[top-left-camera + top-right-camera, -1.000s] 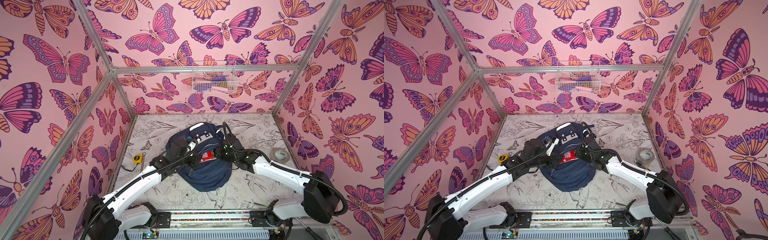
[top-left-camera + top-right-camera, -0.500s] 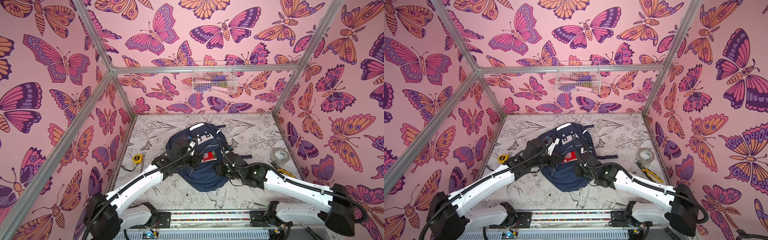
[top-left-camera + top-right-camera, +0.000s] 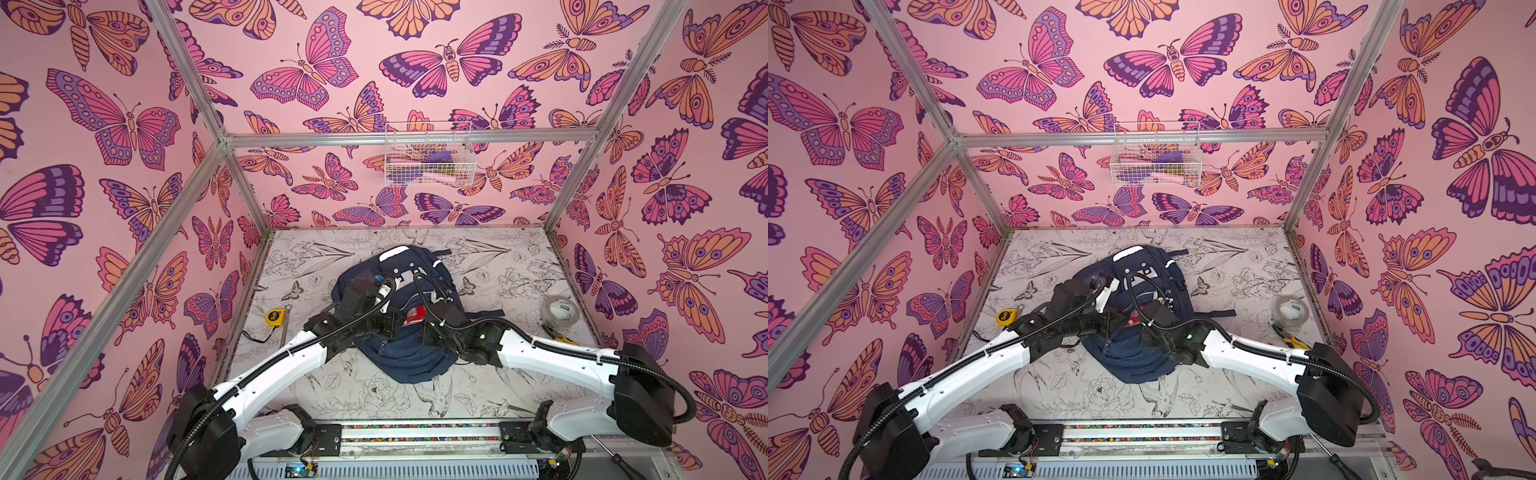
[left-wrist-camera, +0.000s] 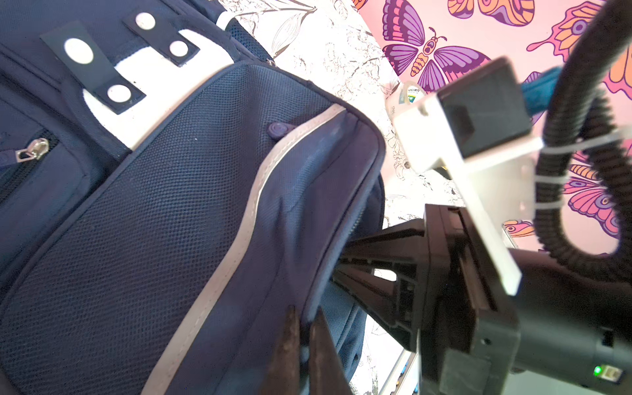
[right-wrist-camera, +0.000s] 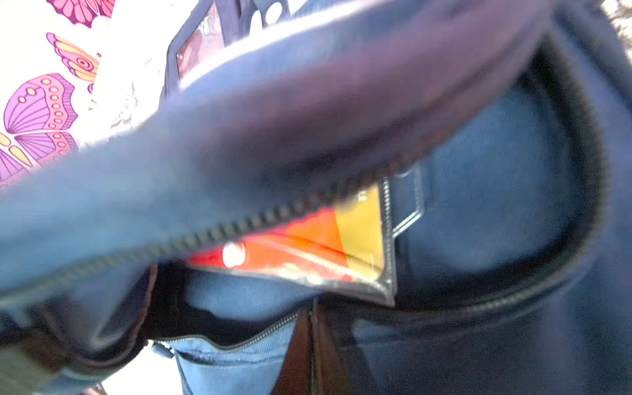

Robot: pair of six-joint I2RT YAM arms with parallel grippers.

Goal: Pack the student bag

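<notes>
Navy fabric student bag (image 3: 399,361): lies in the middle of the flower-printed worktop (image 3: 498,257) in both top views, with its white-striped end toward the back wall. Both arms meet over it, and the main zip stands open.
Left tool (image 4: 305,321): the fingers are together and clamped on the edge of the bag's upper flap, just beside the grey reflective stripe. The flap is held up off the rest of the bag.
Right tool (image 5: 310,328): the fingers are pressed together with no gap showing, and the tips sit at the lower lip of the opening. Whether any fabric is nipped between them cannot be told.
Red and yellow flat pouch (image 5: 307,253): sits inside the open compartment, partly under the raised flap. It has a dark stitched border and one white dot.
Roll of clear tape (image 3: 560,312): stands on the right of the worktop, well apart from the bag.
Yellow tape measure (image 3: 275,316): lies on the left of the worktop, near the bag but not touching it.
White wire basket (image 3: 428,160): hangs on the back wall rail above the worktop. Its contents are too small to name.
</notes>
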